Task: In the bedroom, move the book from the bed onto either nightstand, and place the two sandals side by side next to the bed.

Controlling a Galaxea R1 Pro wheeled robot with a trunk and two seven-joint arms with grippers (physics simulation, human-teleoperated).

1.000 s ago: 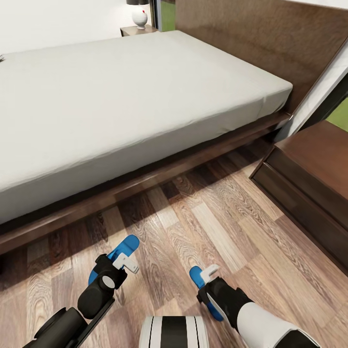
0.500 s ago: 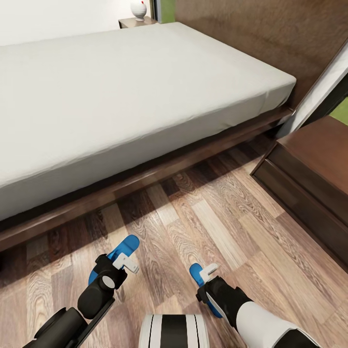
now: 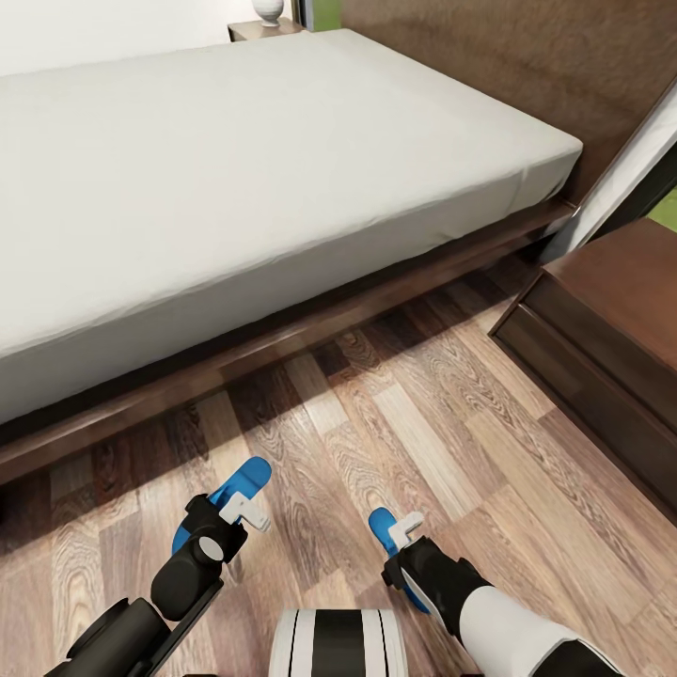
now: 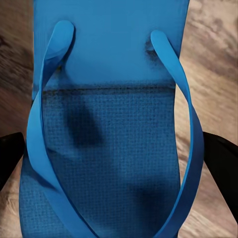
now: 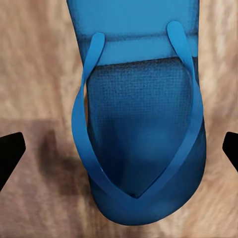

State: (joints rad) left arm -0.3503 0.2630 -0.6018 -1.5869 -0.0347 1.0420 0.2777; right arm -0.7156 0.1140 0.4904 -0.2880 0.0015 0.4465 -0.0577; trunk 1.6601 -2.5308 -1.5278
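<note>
One of two bright blue sandals lies on the wood floor beside the bed (image 3: 235,169). The left sandal (image 3: 242,482) is held in my left gripper (image 3: 228,505). In the left wrist view this sandal (image 4: 109,124) spans the gap between the black fingers (image 4: 10,153); my left gripper (image 4: 116,153) is spread wide. The right sandal (image 3: 383,527) lies under my right gripper (image 3: 400,543). In the right wrist view that sandal (image 5: 141,124) rests on the floor with free room on both sides, and my right gripper (image 5: 119,148) is open. The book is out of view.
A dark brown nightstand (image 3: 611,320) stands at the right, close to the bed's headboard (image 3: 527,66). A second nightstand (image 3: 259,30) with a white lamp base (image 3: 269,9) stands beyond the bed. Bare wood floor (image 3: 423,423) lies between the sandals and the bed frame.
The whole head view has shifted a little, so the camera moved. Arms and left sandal sit in the same places relative to each other, but the right sandal has shifted a little relative to the right gripper.
</note>
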